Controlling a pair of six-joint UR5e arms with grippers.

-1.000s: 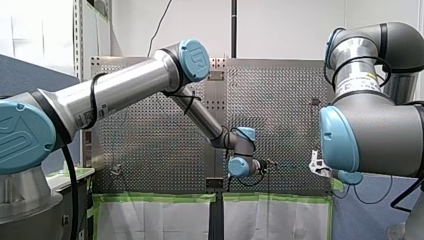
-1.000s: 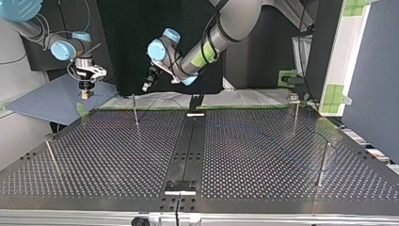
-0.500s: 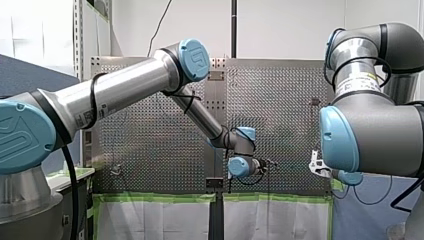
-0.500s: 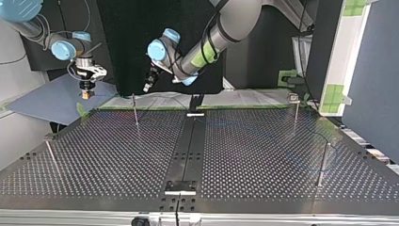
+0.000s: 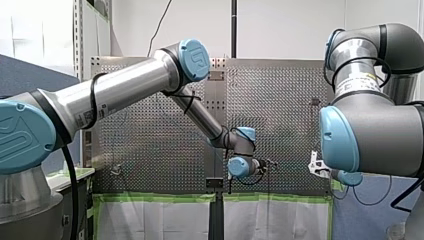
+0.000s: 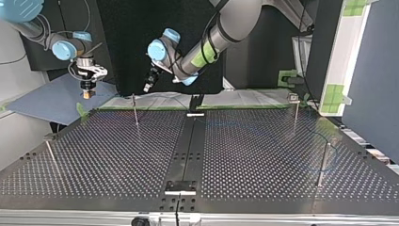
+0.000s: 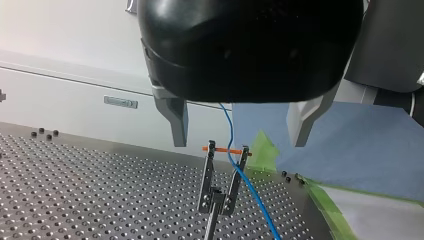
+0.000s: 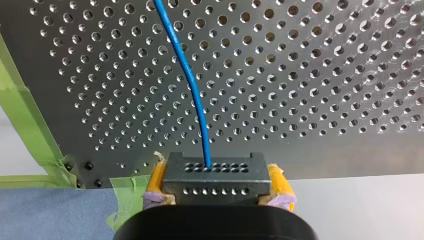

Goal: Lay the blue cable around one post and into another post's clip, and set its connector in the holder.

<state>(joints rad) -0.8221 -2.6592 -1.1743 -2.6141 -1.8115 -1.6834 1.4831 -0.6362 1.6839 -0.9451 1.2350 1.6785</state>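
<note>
The perforated table [image 6: 259, 155] spreads beneath both arms. The left gripper [image 7: 237, 142] hangs just above a post's forked clip [image 7: 222, 175] near the table's green-taped edge, its metal fingers [image 7: 175, 120] spread wide and holding nothing. The right gripper [image 8: 216, 184], at the table's edge, pinches the black connector [image 8: 215, 172] between its yellow pads. The blue cable [image 8: 192, 85] rises from the connector over the table and, in the left wrist view, passes between the clip's prongs.

Blue cable [image 7: 250, 192] at forked post clip [image 7: 206, 175], black connector [image 8: 215, 180] between right fingers [image 8: 156, 178]

Green tape [image 8: 31, 120] edges the perforated table [image 8: 325, 75] beside a blue sheet [image 8: 50, 215].
</note>
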